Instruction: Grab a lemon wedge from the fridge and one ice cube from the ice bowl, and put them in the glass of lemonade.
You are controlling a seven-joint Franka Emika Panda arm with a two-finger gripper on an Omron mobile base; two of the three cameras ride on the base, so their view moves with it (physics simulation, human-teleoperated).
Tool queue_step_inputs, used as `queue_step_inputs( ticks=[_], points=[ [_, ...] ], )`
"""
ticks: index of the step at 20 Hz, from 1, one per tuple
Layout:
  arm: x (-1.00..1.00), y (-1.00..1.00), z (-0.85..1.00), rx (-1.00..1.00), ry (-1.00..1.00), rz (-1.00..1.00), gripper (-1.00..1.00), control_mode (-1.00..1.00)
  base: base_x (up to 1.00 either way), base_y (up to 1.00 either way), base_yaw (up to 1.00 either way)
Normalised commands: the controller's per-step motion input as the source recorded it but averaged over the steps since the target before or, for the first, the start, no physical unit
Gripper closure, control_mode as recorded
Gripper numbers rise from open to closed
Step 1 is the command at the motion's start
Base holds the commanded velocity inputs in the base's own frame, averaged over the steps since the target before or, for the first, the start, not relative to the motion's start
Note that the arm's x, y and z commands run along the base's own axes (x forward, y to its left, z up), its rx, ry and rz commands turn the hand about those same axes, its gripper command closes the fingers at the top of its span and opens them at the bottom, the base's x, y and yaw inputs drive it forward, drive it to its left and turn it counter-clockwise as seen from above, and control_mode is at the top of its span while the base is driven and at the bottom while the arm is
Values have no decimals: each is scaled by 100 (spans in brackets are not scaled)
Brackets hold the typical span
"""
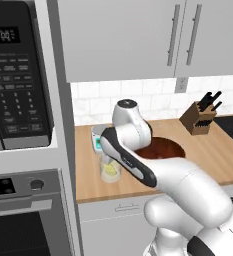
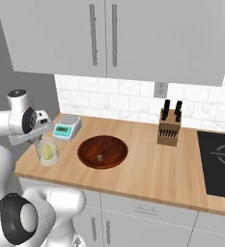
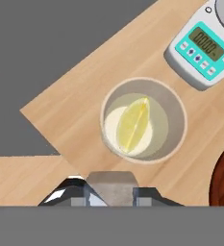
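In the hand view I look straight down into the glass of lemonade [image 3: 143,120], where the yellow lemon wedge [image 3: 132,126] floats in the pale liquid. My gripper [image 3: 111,200] hangs above the glass's near rim, shut on a greyish ice cube [image 3: 112,184]. The glass [image 2: 47,151] stands at the counter's left end, with the hand just above it. To its right is the dark reddish-brown ice bowl [image 2: 103,152], with one small ice cube [image 2: 100,157] inside. My arm hides part of the glass [image 1: 109,170] and the bowl [image 1: 164,148]. The fridge is out of view.
A white scale with a teal display [image 2: 67,128] sits just behind the glass. Farther right a knife block [image 2: 169,128] stands by the wall, then a black cooktop [image 2: 219,164]. A microwave [image 1: 15,80] and a wall oven [image 1: 23,220] border the counter's left end.
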Motion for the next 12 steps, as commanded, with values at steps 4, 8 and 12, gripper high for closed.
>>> queue_step_inputs(
  ticks=[4, 8, 12],
  points=[
    [41, -4, -29, 0, 5, 0, 100, -100, 0, 0, 0],
    [39, -1, -1, 0, 3, 0, 100, -100, 0, 0, 0],
    [13, 0, -6, 0, 0, 0, 100, -100, 0, 0, 0]
  ],
)
